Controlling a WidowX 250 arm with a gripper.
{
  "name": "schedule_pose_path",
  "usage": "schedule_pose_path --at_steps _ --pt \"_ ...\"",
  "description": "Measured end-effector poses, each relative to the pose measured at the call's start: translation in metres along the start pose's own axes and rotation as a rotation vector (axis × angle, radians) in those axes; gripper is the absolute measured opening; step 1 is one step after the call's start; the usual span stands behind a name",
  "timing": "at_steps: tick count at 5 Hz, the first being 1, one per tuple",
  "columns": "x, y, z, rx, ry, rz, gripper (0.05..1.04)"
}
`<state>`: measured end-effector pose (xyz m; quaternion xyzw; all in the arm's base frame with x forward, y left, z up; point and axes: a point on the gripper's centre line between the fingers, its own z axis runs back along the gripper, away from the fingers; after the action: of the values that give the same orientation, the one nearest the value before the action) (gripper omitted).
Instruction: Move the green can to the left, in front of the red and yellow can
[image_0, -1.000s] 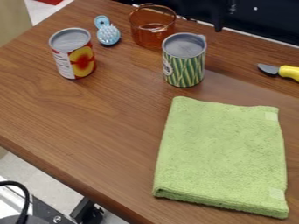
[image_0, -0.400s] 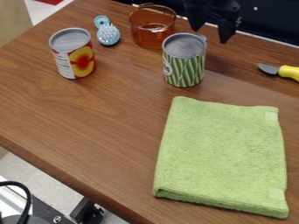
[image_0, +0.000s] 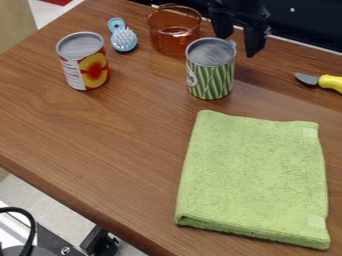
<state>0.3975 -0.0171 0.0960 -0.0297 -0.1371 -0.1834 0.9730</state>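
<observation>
End effector comes lower, near the green-patterned can

Nearest lies the folded green towel (image_0: 254, 175) on the desk (image_0: 113, 135). Behind it the green-patterned can (image_0: 211, 77) stands upright; the red-and-yellow can (image_0: 92, 67) stands to its left, and the yellow-handled tool (image_0: 330, 83) lies at the right edge. Farther are the blue brush (image_0: 124, 40) and the amber pot (image_0: 175, 42). At the top, the end effector (image_0: 238, 46), with fingers wide apart and holding nothing, has come down and slightly left. This brings it close behind the green-patterned can, which has not moved; whether they touch, one cannot tell.
</observation>
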Motion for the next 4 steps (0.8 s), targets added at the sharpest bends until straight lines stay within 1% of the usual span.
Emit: schedule_pose_path --at_steps 1,2,3,4 --pt "-0.011 0.004 -0.005 0.013 0.037 -0.039 0.997" --pt "-0.029 0.009 -0.009 0.016 0.070 -0.038 0.997" --pt "-0.046 0.015 -0.001 0.070 0.064 -0.057 0.997" --pt "-0.059 0.025 -0.003 0.097 0.092 -0.046 0.997"
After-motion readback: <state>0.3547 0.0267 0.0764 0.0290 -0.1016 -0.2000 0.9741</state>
